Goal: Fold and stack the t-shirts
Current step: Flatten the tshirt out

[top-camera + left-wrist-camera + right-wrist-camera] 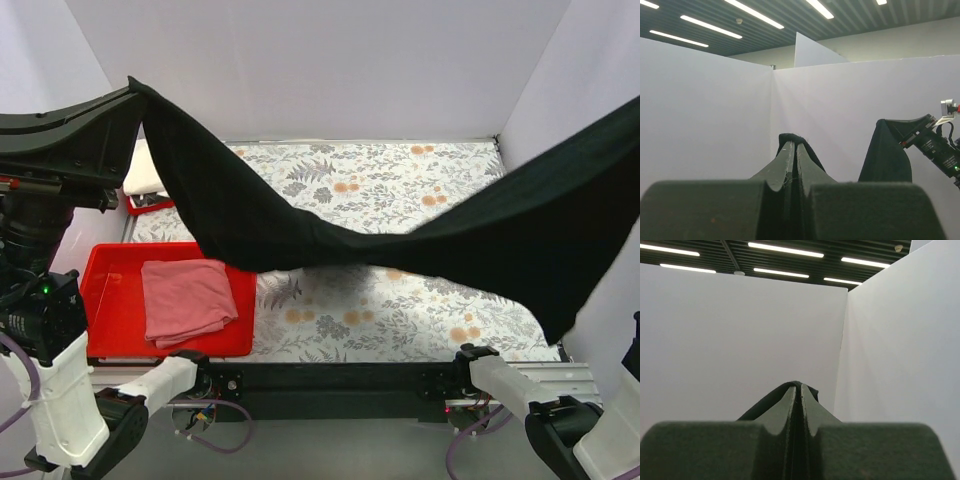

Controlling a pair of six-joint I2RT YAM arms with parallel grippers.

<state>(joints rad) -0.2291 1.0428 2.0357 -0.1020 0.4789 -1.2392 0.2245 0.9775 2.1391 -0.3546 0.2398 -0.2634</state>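
While my left hand (pixel 794 146) and right hand (pixel 800 388) clamp the plain black cloth t-shirt (pixel 330 240) above the floral table (pixel 400 180), I should lower both evenly so it lands flat.

White shells cover black joints on the left arm (pixel 60 395), at 7 o'clock, and right arm (pixel 610 440), at 5 o'clock. Purple cables (pixel 205 438) loop beneath both bases. The left gripper (pixel 795 145) and right gripper (pixel 800 387) have dark green wedge fingers (pixel 782 167).
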